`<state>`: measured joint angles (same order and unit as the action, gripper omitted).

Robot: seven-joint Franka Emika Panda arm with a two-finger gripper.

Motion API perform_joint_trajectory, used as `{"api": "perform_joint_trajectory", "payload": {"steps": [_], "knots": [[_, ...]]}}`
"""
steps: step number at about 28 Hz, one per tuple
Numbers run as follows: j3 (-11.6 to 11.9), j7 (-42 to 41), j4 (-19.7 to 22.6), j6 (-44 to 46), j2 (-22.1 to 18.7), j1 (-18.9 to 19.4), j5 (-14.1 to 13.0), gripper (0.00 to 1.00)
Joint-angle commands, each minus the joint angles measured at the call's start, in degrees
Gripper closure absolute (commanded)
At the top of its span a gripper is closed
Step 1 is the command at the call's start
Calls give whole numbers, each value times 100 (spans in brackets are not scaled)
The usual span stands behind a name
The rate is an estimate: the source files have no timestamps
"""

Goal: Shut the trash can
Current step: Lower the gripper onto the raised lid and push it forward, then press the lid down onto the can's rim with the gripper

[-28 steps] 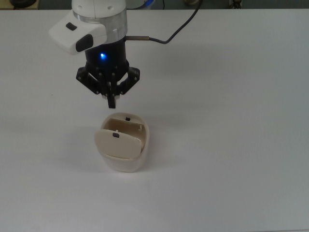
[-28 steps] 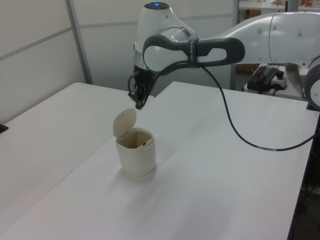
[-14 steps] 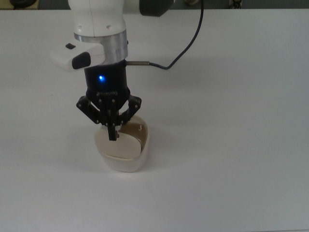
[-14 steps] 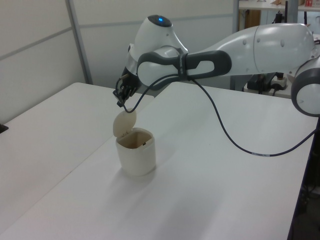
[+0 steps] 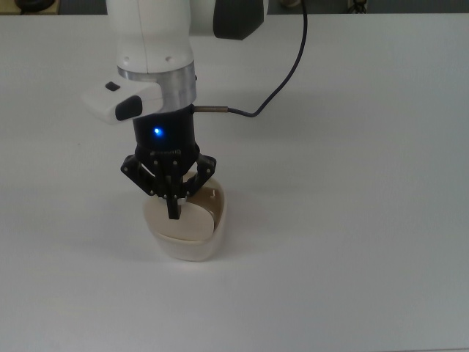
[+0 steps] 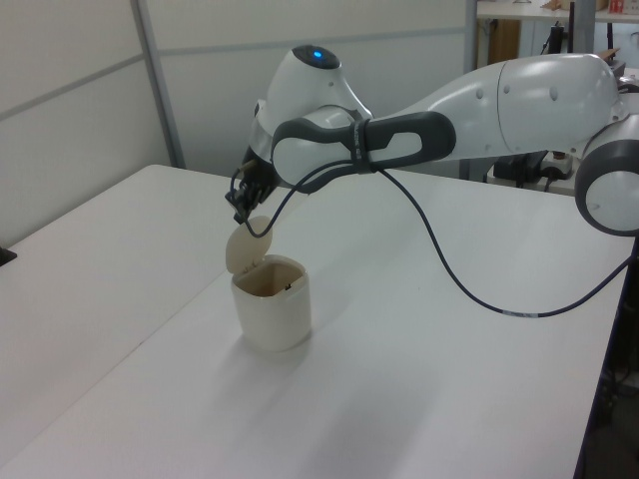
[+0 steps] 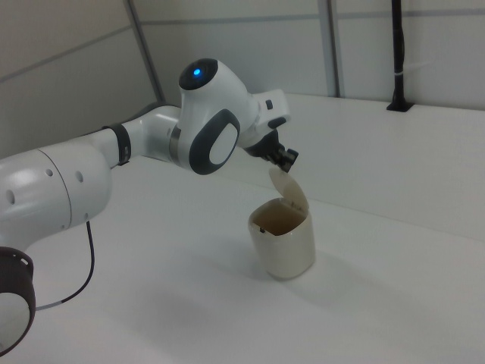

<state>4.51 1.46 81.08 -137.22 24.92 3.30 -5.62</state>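
Top view shows most of the raised flat lid (image 6: 247, 246) of the small cream plastic trash can (image 6: 272, 316) beneath the black gripper (image 5: 174, 213), pinched together, empty; left view reveals it upright.

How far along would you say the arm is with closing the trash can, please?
Done: the gripper is placed just above the raised lid, at its top edge. In hand: it looks poised to push the lid; contact cannot be confirmed. Left: the lid stands nearly upright at the rim and the trash can mouth is open, so the lid must be swung down flat.
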Motion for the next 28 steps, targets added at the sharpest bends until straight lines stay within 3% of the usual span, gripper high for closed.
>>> {"api": "perform_joint_trajectory", "payload": {"steps": [1,10,28], "knots": [[-3,48,145,772,-75,22,-44,100],[-20,-22,180,1750,-84,22,-44,100],[-29,-40,505,1777,48,75,96,100]]}}
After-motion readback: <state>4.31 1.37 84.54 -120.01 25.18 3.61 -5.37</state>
